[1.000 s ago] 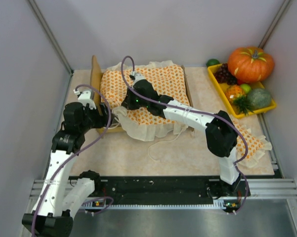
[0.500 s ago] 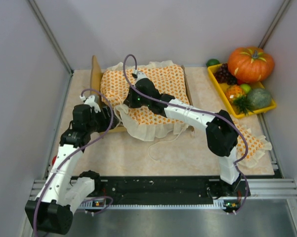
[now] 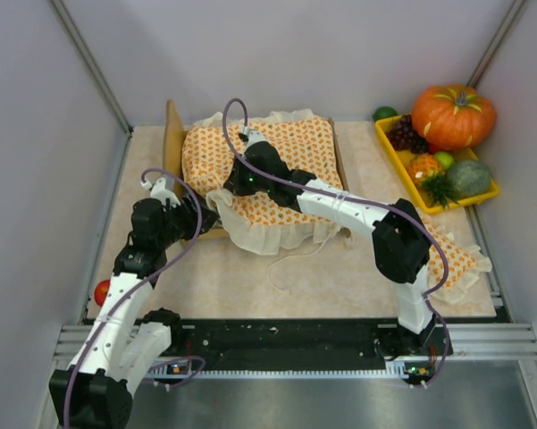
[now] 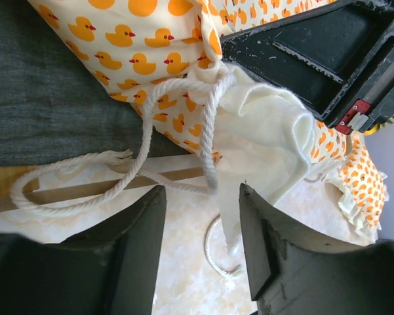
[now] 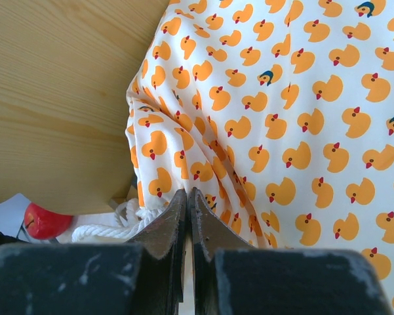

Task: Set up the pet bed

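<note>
Bedspread (image 3: 295,143) cream, orange duck print; rope (image 4: 208,144) white.

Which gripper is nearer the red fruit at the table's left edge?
Left. The left gripper hangs over the rope, right of the red fruit; the right gripper pinches the bedspread farther off, by the headboard.

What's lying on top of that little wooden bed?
A duck-print bedspread, with the right gripper, shut, at its folds. It hides most of the grey base and anything beneath.

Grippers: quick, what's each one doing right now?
Left gripper: open, nothing held, white cord ahead.
Right gripper: shut at the bedspread; pinch cannot be told.
</note>
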Robot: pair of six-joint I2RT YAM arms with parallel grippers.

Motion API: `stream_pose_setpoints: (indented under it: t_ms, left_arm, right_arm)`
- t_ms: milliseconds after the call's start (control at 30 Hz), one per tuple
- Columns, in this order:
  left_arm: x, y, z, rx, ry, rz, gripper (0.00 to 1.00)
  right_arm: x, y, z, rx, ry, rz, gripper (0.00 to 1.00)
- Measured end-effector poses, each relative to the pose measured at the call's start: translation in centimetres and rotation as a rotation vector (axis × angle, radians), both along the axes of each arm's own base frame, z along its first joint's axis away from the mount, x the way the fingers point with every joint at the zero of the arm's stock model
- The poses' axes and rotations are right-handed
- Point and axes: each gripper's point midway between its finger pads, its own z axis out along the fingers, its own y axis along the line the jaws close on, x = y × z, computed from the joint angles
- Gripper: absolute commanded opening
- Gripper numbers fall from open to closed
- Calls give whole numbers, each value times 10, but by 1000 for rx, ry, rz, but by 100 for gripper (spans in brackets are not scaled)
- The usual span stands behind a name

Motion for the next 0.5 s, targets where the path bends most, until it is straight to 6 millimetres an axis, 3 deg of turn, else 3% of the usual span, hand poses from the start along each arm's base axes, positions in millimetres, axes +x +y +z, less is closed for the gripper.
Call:
stream_pose_setpoints:
  t_ms: [267,467,500]
  left_arm:
    - [11,-3,-22,-30,51,12,46]
    - [17,-5,-18,-49,17,19,45]
    - [18,-6,-17,-60,13,19,40]
  right_arm:
    - [0,0,0,0,0,1,0]
    - [-2,1,0,4,4,11,0]
    - [-2,1,0,4,4,12,0]
